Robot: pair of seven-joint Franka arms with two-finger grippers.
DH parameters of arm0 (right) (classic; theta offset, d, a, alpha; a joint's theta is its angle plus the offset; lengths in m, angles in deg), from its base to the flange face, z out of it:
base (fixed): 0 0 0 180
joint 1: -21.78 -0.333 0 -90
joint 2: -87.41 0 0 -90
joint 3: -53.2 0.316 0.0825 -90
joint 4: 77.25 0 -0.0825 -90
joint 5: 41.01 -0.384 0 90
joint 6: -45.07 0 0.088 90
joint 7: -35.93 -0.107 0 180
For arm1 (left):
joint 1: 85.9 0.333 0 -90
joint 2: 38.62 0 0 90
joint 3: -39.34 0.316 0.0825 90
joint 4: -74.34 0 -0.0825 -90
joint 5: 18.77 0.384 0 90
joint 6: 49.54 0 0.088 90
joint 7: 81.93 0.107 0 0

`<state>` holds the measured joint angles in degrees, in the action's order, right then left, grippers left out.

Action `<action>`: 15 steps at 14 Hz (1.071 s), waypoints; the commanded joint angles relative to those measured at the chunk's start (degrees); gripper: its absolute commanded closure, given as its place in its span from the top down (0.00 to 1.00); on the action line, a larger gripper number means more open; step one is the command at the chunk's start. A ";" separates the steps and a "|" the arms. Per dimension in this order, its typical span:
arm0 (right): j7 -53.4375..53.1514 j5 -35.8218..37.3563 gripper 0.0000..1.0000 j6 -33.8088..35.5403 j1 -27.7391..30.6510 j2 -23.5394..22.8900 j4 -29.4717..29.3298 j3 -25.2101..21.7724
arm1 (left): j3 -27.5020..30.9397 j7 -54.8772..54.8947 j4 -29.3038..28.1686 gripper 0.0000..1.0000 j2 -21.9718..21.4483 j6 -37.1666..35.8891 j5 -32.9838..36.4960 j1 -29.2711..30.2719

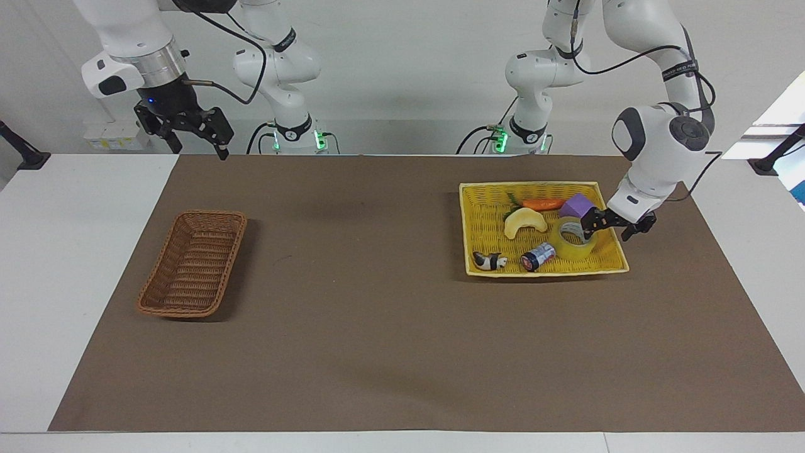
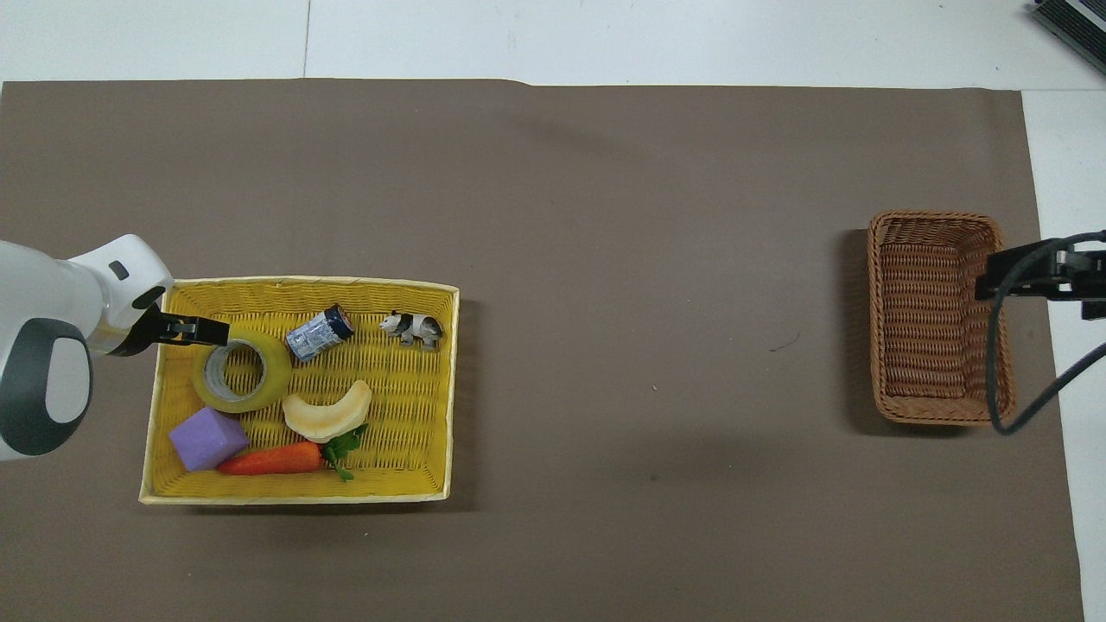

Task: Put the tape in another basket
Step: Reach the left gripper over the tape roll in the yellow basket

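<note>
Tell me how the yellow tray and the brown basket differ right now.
The yellow tray is wide, shallow and bright; the brown basket is narrow, deep and dark. The tray holds the tape among other items; nothing shows in the basket. The tray lies toward the left arm's end, the basket toward the right arm's. Both are woven.

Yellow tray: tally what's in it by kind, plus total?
Tape roll: 1
Can: 1
Cow figurine: 1
Banana slice toy: 1
Carrot: 1
Purple block: 1
Total in the yellow tray: 6
</note>
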<state>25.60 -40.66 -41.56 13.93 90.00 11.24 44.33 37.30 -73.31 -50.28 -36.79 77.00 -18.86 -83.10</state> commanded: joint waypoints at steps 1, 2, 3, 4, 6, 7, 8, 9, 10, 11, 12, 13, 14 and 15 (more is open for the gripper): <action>1.11 -1.84 1.00 0.94 0.82 0.58 -0.17 0.00 | 0.63 0.69 -2.03 1.00 0.71 3.79 -0.35 -1.74; 1.11 -1.84 1.00 0.94 0.82 0.58 -0.17 0.00 | 0.63 0.70 -2.38 1.00 0.89 4.59 -0.35 -1.92; 1.11 -1.84 1.00 0.94 0.91 0.58 -0.17 0.08 | 0.63 0.70 -2.47 1.00 0.89 4.86 -0.35 -1.92; 1.11 -1.84 1.00 0.94 1.43 0.58 -0.17 0.35 | 0.63 0.70 -2.47 1.00 0.89 4.95 -0.35 -2.00; 1.02 -1.75 1.00 0.68 2.57 0.58 -0.17 0.61 | 0.63 0.70 -2.82 1.00 0.80 4.95 -0.35 -1.92; 1.02 -1.75 1.00 0.59 3.28 0.58 -0.17 0.61 | 0.63 0.87 -2.82 1.00 0.80 4.86 -0.35 -1.92; 1.02 -1.75 1.00 0.67 3.63 0.58 -0.17 0.44 | 0.63 0.96 -2.82 1.00 0.80 4.77 -0.35 -1.92; 1.02 -1.75 1.00 0.94 3.81 0.58 -0.17 0.35 | 0.72 0.96 -2.99 1.00 0.71 4.68 -0.35 -1.92; 1.02 -1.75 1.00 1.03 3.81 0.66 -0.17 0.52 | 0.72 1.05 -3.26 1.00 1.32 5.38 -0.26 -2.00; 1.02 -1.75 1.00 0.94 3.72 0.67 -0.17 0.70 | 0.72 1.13 -3.52 1.00 2.55 6.26 -0.26 -2.01; 1.11 -1.75 1.00 0.85 3.72 0.67 -0.17 0.61 | 0.80 2.27 -3.87 1.00 2.56 6.61 -0.17 -2.01; 1.02 -1.75 1.00 0.76 3.63 0.67 -0.17 0.61 | 0.80 3.06 -3.87 0.91 2.56 6.53 -0.17 -1.83; 0.93 -1.75 1.00 0.42 3.63 0.58 -0.17 0.53 | 0.80 3.07 -3.87 0.80 2.56 6.35 -0.17 -1.74; 1.37 -1.75 1.00 0.41 3.46 0.58 -0.08 0.35 | 0.80 3.07 -3.79 0.73 2.56 6.18 -0.17 -1.74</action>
<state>25.60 -40.66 -41.56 16.89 90.10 11.21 44.61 37.16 -71.66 -52.66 -34.19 81.84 -18.88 -84.28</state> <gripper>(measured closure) 0.000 0.075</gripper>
